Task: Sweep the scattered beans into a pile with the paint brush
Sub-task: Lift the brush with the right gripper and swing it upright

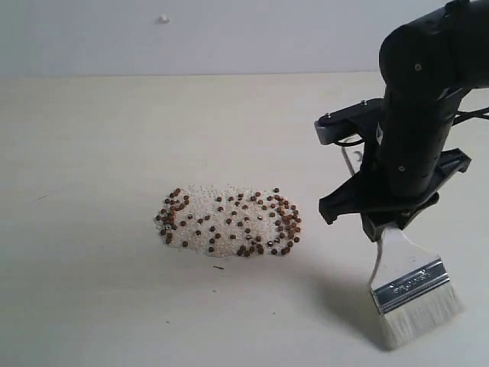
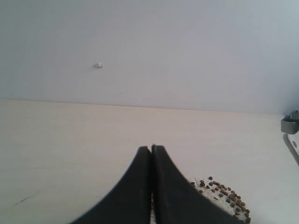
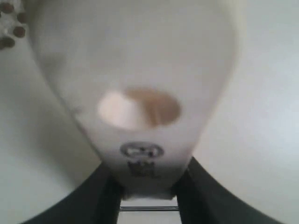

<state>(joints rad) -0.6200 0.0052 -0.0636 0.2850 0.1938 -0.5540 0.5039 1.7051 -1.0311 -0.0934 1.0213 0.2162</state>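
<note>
**Brush in my right grip, off to the side of the beans**

My right gripper (image 1: 388, 226) is clamped on the pale wooden handle (image 3: 135, 60) of the paint brush (image 1: 411, 284). My two dark fingers press on the handle's narrow end, just past the hole (image 3: 140, 108).

The brush hangs with its bristles down. Its long axis is steep but tilted, running from the handle in my grip down and to the right in the exterior view. Below my fingers comes the silver ferrule (image 1: 409, 286), then the off-white bristles (image 1: 422, 317). The bristle tips sit at or just above the table (image 1: 92, 153); I cannot tell whether they touch it.

The beans (image 1: 229, 222) lie well to the left of the brush, near the middle of the table. They are scattered over an oval patch of fine white grains (image 1: 210, 205), thickest at its two ends and lower edge. The brush is apart from them.

My left gripper (image 2: 152, 148) is shut with its jaws pressed together and nothing between them. It sits well above the table beside the bean patch.
</note>
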